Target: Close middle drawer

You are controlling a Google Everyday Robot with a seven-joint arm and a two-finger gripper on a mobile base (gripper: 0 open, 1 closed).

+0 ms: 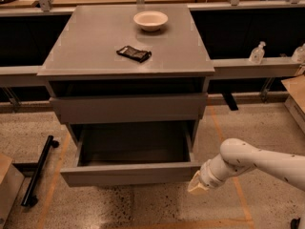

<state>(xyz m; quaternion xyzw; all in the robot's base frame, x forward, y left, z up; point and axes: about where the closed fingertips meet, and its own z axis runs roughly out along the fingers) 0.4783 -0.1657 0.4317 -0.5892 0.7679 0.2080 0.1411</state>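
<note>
The middle drawer (pixel 128 173) is pulled far out of the grey cabinet, and its grey box interior shows. Its flat front faces me low in the view. The grey drawer front above it (pixel 128 108) sits below a dark gap under the tabletop. My gripper (pixel 197 185) is at the end of the white arm, low on the right. It is against the right end of the open drawer's front. Its cream fingers are together in one wedge and hold nothing. The lowest drawer is hidden below the open one.
On the cabinet top (pixel 86 46) are a white bowl (pixel 150 20) and a dark packet (pixel 134 53). A black bar on wheels (pixel 37 170) lies on the floor at left. A box corner (pixel 7 185) is at far left. Bottles (pixel 257 52) stand on the right shelf.
</note>
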